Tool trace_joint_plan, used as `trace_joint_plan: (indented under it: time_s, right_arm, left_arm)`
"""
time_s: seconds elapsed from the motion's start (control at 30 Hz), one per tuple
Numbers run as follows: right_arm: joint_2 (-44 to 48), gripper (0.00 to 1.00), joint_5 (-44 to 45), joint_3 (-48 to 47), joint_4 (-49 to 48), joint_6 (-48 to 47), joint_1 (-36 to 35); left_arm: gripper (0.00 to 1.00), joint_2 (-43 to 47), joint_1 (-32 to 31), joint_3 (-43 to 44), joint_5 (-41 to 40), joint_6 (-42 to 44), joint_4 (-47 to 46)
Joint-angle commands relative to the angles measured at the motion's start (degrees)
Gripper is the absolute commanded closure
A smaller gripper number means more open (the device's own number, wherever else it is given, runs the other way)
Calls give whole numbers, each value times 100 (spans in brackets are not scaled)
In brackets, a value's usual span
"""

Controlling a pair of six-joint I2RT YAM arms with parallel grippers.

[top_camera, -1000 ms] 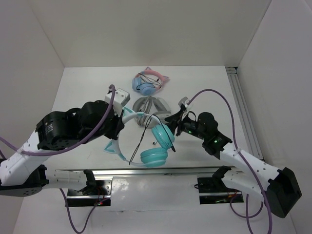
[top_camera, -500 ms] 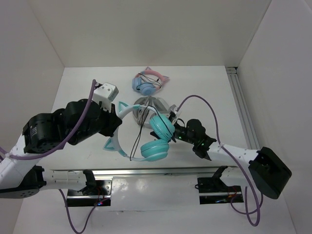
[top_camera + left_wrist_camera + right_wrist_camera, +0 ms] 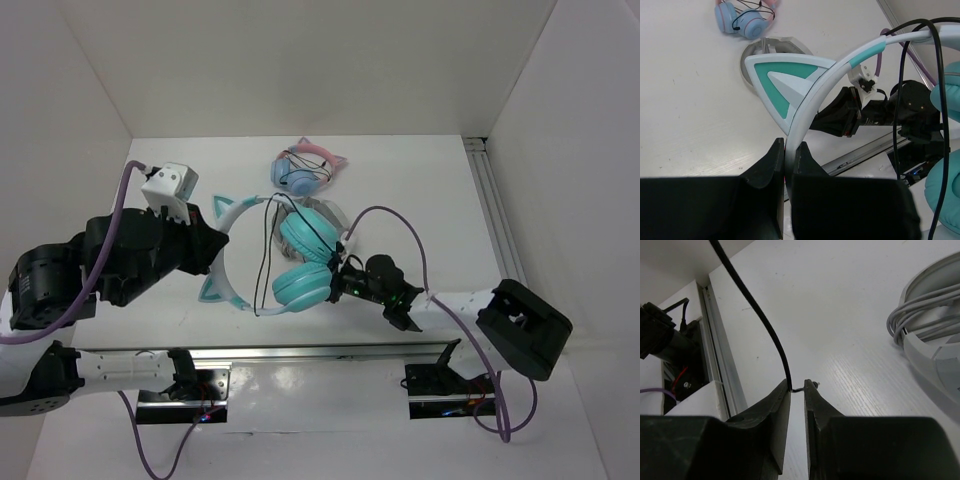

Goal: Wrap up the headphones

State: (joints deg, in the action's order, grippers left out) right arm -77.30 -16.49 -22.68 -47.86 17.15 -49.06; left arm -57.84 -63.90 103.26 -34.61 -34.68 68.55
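Right tool (image 3: 797, 388) has narrowed onto the cable (image 3: 752, 310) — headphones (image 3: 290, 262) shifted left.

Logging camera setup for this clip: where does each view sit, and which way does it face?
Top external: above and behind the arms, looking down at the table; both arms show.
Left wrist: on the left arm, looking along its end effector, shut on the headphones band.
Right wrist: on the right arm, low over the table, its end effector closing on the cable.
Shared: the grey headphones show in the left and right wrist views.
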Motion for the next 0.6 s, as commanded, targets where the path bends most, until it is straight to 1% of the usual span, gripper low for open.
trace_joint_plan:
  time_s: [0.0, 0.1, 0.23, 0.27, 0.33, 0.4, 0.5, 0.57]
  right_arm:
    - [-162, 75, 129, -17, -865, 8, -113]
    - [-320, 77, 181, -70, -1006, 8, -218]
    - [-470, 86, 374, -193, -1147, 8, -280]
    - [-549, 93, 375, -254, -1199, 8, -280]
    - [-690, 97, 375, -342, -1200, 8, -280]
    - [-690, 99, 480, -395, -1200, 8, -358]
    - [-690, 100, 831, -335, -1200, -44, -578]
    - [-586, 100, 1233, -264, -1139, -45, -823]
  left_arm:
    - [100, 63, -9, 168, -160, -312, -615]
    - [100, 63, -9, 168, -213, -312, -615]
    - [100, 115, -9, 37, -161, -312, -676]
    - [100, 115, -9, -60, -160, -312, -677]
    - [100, 168, -9, -156, -160, -364, -729]
    - [100, 168, -9, -245, -378, -417, -729]
    - [100, 221, -9, -377, -572, -610, -729]
    - [100, 299, -9, -578, -984, -872, -729]
